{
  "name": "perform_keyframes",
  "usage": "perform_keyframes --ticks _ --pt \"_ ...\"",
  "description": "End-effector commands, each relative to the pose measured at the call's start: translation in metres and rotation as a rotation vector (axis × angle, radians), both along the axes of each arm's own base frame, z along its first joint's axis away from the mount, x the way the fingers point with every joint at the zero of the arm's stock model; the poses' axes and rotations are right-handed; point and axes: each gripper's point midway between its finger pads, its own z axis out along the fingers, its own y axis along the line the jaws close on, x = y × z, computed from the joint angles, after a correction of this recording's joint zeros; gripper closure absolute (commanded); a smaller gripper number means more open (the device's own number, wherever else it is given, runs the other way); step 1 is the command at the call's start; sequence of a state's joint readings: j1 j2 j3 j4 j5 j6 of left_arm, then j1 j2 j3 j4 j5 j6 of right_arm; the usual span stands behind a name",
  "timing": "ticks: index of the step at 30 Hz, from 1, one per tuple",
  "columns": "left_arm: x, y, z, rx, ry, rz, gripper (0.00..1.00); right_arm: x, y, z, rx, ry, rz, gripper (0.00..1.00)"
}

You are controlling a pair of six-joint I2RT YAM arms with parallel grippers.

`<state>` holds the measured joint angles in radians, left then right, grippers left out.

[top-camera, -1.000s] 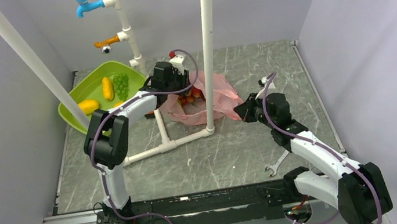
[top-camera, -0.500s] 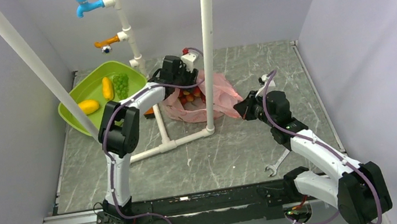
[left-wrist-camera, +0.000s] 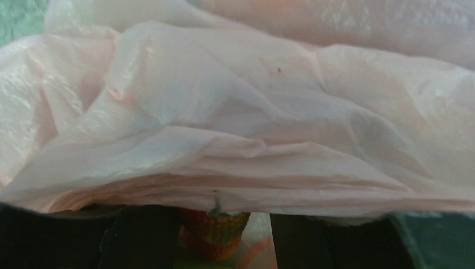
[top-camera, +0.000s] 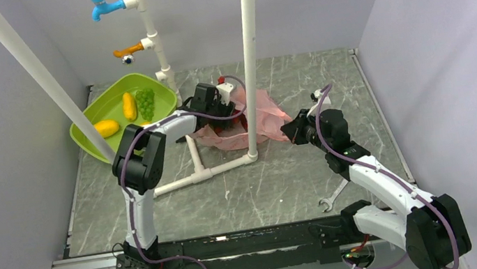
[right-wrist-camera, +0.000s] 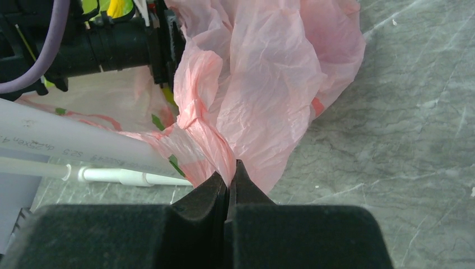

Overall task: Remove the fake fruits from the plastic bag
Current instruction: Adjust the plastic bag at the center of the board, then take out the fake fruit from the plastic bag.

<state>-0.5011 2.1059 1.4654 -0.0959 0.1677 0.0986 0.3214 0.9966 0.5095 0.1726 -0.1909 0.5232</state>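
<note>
Jaws of the right gripper (right-wrist-camera: 229, 178) are pressed flat together, pinching a fold at the near right edge of the pink plastic bag (right-wrist-camera: 269, 84). The bag lies crumpled on the grey marbled counter (top-camera: 283, 170) at its far centre, against the upright of a white pipe frame (top-camera: 246, 56). Jaws of the left gripper (left-wrist-camera: 225, 221) stand apart inside the bag's left-hand opening, under a sagging sheet of its film. A small red-and-orange fake fruit (left-wrist-camera: 214, 235) sits between them. A gap shows on the fruit's right side; contact on its left cannot be judged. In the overhead view dark red shapes show inside the bag, just beside this gripper, too dim to count. At far left a green basin (top-camera: 95, 112) holds a yellow-orange mango-like fruit (top-camera: 106, 127), a slimmer yellow-orange piece (top-camera: 129, 105) and a green grape bunch (top-camera: 145, 102). A wrench (top-camera: 331, 199) lies on the counter at near right, well apart from the bag.
</note>
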Motion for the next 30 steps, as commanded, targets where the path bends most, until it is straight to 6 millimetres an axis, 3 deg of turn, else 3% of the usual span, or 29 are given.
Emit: perform_keyframes --ticks 1,5,8,13,16,20,27,30 --pt "-0.003 0.0 0.043 -0.052 -0.068 0.038 0.38 0.009 0.0 0.023 0.01 -0.066 -0.006 1.0" --pt "0.004 -0.004 0.034 -0.029 -0.007 0.05 0.31 0.008 0.001 0.024 0.01 -0.07 -0.004 1.0" --pt "0.011 -0.005 0.022 -0.006 0.033 0.071 0.31 0.009 0.0 0.026 0.009 -0.074 -0.006 1.0" --pt "0.009 -0.009 0.019 -0.008 0.064 0.059 0.47 0.007 -0.002 0.029 0.013 -0.081 -0.017 1.0" --pt "0.004 -0.009 0.019 -0.008 0.077 0.04 0.51 0.007 -0.002 0.026 0.006 -0.074 -0.016 1.0" --pt "-0.007 -0.007 0.004 0.015 0.151 0.024 0.42 0.007 -0.002 0.028 0.016 -0.081 -0.02 1.0" --pt "-0.031 -0.012 -0.025 -0.019 0.295 0.034 0.39 0.007 0.0 0.032 0.025 -0.09 -0.01 1.0" --pt "-0.035 -0.015 -0.024 -0.037 0.307 0.025 0.46 0.005 0.003 0.034 0.033 -0.093 0.01 1.0"
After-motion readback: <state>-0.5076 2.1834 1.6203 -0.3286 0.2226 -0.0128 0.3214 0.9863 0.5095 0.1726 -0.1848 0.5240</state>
